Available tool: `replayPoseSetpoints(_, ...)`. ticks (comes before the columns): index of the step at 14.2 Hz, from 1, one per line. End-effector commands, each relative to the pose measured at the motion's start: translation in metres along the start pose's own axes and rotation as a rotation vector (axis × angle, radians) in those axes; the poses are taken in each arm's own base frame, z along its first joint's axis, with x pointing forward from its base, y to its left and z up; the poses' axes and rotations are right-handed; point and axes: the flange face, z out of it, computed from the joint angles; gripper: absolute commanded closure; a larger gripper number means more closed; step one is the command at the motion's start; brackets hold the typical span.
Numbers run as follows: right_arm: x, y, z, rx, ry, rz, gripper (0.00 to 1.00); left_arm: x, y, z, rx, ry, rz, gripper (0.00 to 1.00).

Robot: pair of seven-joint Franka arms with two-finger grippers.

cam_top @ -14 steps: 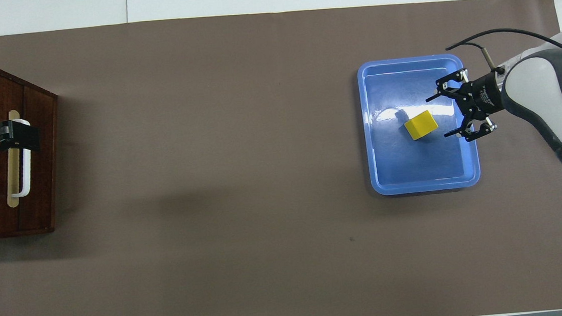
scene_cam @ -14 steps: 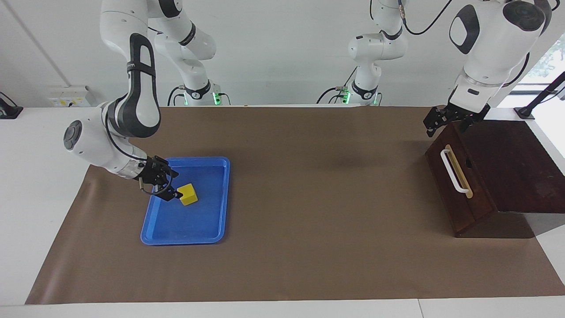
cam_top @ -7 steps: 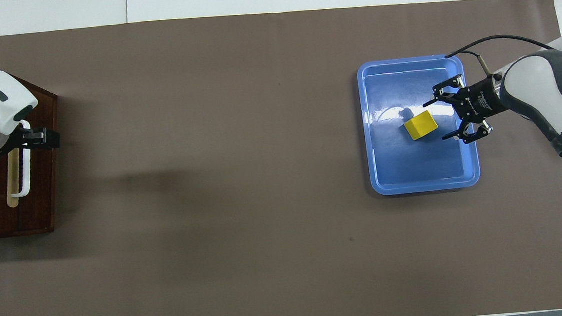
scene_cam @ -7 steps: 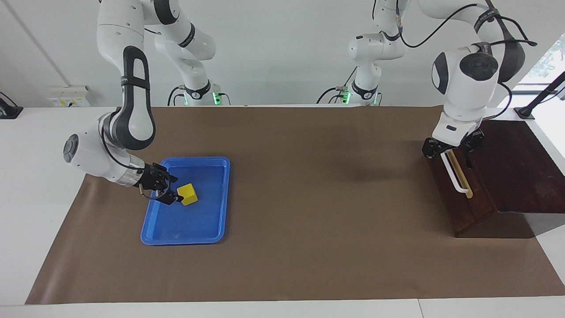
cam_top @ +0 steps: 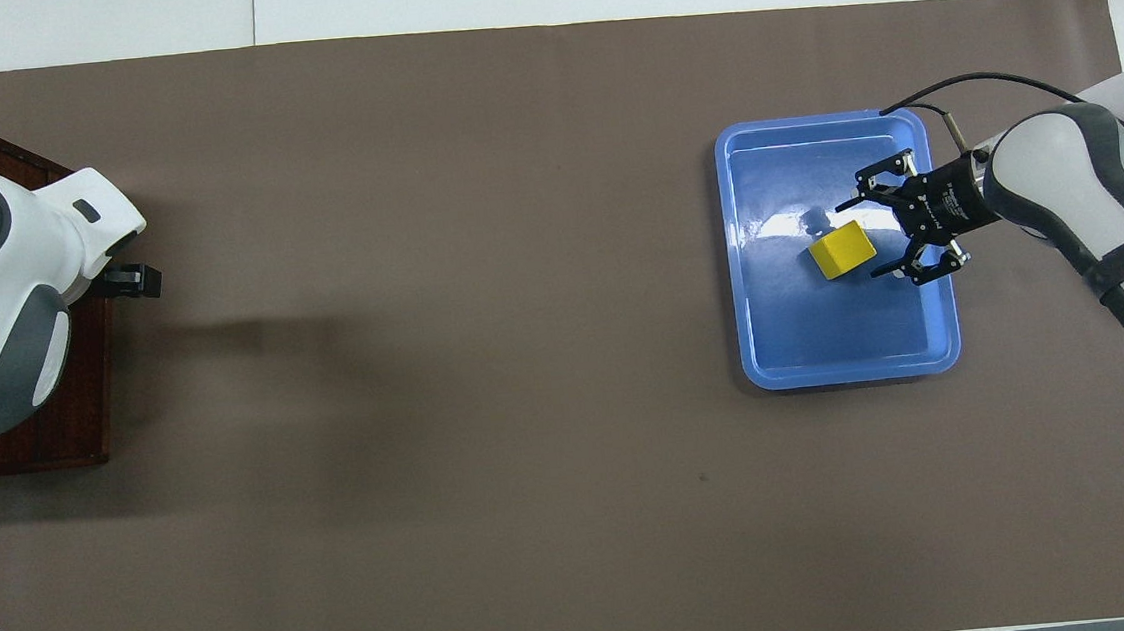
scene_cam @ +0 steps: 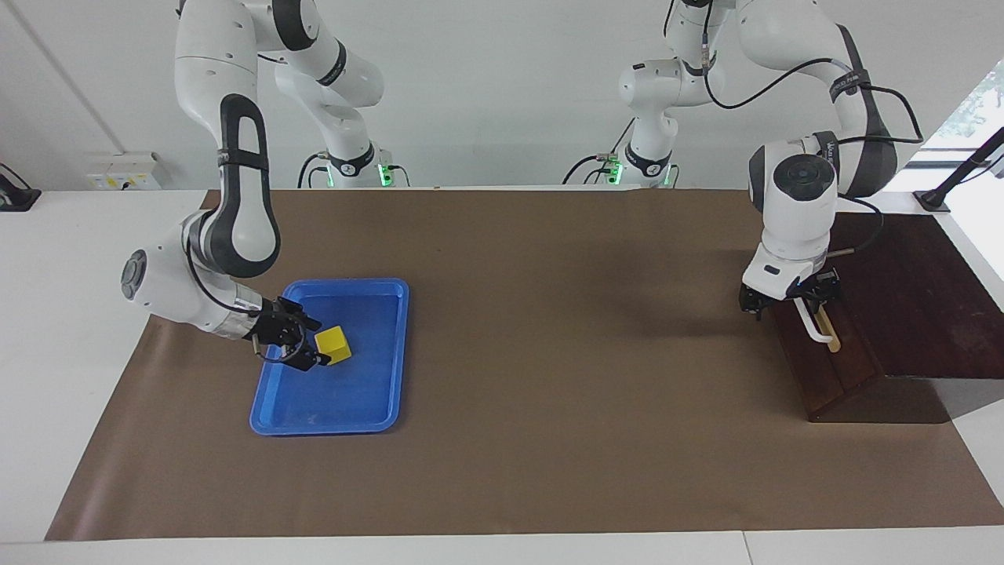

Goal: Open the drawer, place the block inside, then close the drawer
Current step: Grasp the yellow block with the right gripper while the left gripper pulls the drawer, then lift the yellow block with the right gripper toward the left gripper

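Block (scene_cam: 333, 343) in tray (scene_cam: 376, 408), R gripper (scene_cam: 302, 345) open beside it.

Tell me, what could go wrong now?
The right gripper has open fingers beside the block in the tray. If one finger nudges it first, the block might slide away. The left gripper is at the handle of the shut drawer. It might slip off, or drag the whole cabinet.

- worktop (scene_cam: 70, 329): white, mostly covered by a brown mat (scene_cam: 549, 353)
- blue tray (scene_cam: 369, 408) flat on the mat, toward the right arm's end
- dark wooden cabinet (scene_cam: 918, 306) at the left arm's end, partly on the mat, partly on bare worktop
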Motion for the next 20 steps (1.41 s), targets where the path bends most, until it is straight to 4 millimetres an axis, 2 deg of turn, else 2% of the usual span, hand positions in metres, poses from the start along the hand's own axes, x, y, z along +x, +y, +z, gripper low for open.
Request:
replayPoseSetpoints(1,0.001,-0.001,0.005,0.022,-0.002,-0.005,0.07,0.002,0.011,0.019,0.053,0.012,0.02,0.0)
replayPoseSetpoints(7,0.006,0.002,0.017,0.031,-0.005,0.024,0.08,0.004,0.008,0.026,0.085,0.022,0.033,0.0)
replayPoseSetpoints(9,0.006,0.003,0.017,0.029,-0.006,0.026,0.12,0.005,0.015,0.032,0.081,0.019,0.03,0.0)
replayPoseSetpoints(10,0.006,0.003,0.017,0.028,-0.007,0.026,0.18,0.006,0.019,0.034,0.077,0.023,0.019,0.0)
replayPoseSetpoints(11,0.005,0.003,0.017,0.027,-0.008,0.026,0.28,0.007,0.024,0.039,0.073,0.021,-0.002,0.0)
replayPoseSetpoints(13,0.005,0.002,0.017,0.027,-0.008,0.025,0.47,0.013,0.041,0.038,0.063,0.042,-0.045,0.0)
replayPoseSetpoints(15,0.005,0.003,0.017,0.025,-0.011,0.025,0.77,0.017,0.054,0.031,0.053,0.057,-0.06,0.0)
replayPoseSetpoints(16,0.005,0.002,0.016,0.025,-0.009,0.02,1.0,0.019,0.063,0.026,0.052,0.058,-0.05,0.0)
replayPoseSetpoints(18,0.004,-0.001,0.012,0.025,0.0,0.002,1.0,0.022,0.077,0.014,0.038,0.049,-0.05,0.0)
replayPoseSetpoints(20,0.0,-0.013,-0.001,0.045,-0.002,0.004,1.0,0.028,0.089,-0.005,0.005,0.032,-0.069,0.0)
